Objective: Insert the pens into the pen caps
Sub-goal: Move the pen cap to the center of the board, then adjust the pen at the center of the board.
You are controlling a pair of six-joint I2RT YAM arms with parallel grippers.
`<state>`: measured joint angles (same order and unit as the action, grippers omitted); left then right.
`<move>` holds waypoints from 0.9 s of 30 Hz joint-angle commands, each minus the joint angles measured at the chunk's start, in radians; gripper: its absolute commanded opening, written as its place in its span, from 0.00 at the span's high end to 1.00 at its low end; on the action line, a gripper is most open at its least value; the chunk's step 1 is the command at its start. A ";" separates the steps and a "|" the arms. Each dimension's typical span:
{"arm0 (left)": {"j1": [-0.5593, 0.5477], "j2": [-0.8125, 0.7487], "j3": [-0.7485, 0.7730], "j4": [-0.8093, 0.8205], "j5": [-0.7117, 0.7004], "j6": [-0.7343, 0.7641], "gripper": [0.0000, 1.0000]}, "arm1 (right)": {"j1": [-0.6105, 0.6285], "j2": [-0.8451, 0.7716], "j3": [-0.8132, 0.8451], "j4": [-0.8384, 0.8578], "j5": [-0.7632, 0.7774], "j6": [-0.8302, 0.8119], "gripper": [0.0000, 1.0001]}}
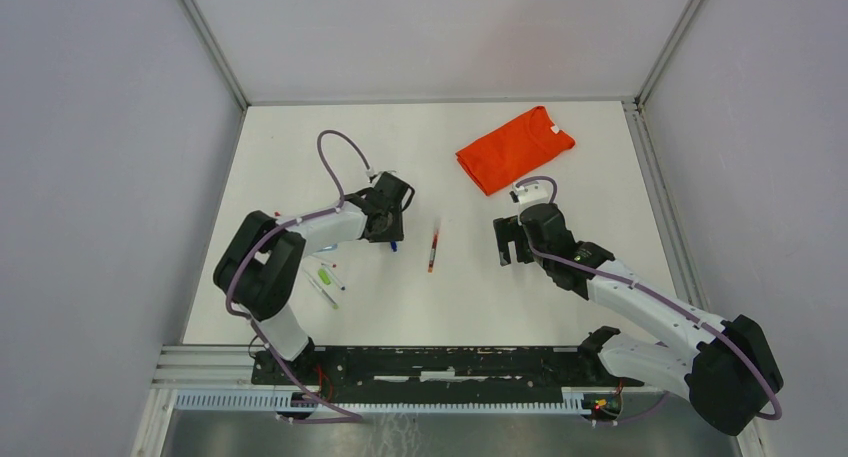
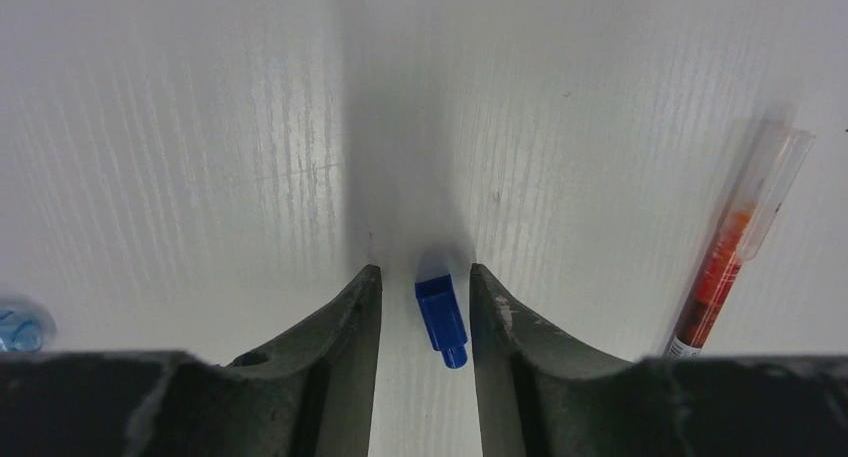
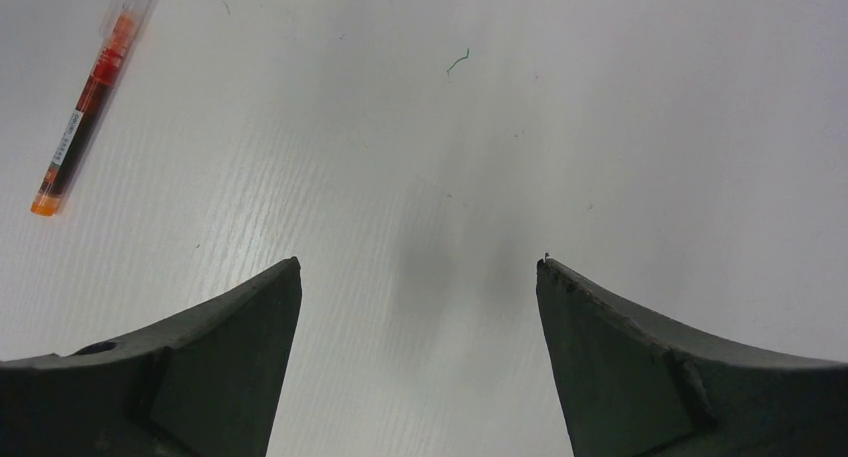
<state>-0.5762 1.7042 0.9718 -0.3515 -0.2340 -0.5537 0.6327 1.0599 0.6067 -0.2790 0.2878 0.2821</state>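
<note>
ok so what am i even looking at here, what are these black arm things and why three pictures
These are two robot arms bolted at the near edge of a white table, each ending in a two-finger gripper. The overhead picture shows both from above. The other two come from small cameras on the wrists, so the dark shapes at the bottom are the gripper's own fingers.

On the table lie a folded orange shirt, a red pen in the middle, and some more pens by the left arm.

The left gripper sits low over a small blue piece, its jaws on either side with gaps showing, so it is not gripping it. I cannot tell whether that piece is a cap or a pen end. The right gripper is wide open and holds nothing.
</note>
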 commanded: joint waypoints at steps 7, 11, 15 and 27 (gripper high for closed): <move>0.002 -0.301 -0.063 -0.133 -0.203 -0.174 0.55 | -0.003 -0.003 0.005 0.024 -0.001 -0.015 0.08; 0.002 -0.468 -0.168 -0.223 -0.247 -0.350 0.57 | -0.003 0.007 0.005 0.033 -0.010 -0.015 0.08; 0.003 -0.557 -0.235 -0.353 -0.283 -0.495 0.60 | -0.003 0.015 0.005 0.042 -0.020 -0.011 0.08; 0.003 -0.552 -0.332 -0.451 -0.303 -0.644 0.64 | -0.003 0.017 0.004 0.038 -0.022 -0.003 0.08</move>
<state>-0.5755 1.1179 0.6617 -0.7685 -0.5072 -1.0904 0.6327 1.0775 0.6067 -0.2703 0.2653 0.2794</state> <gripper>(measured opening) 0.374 0.918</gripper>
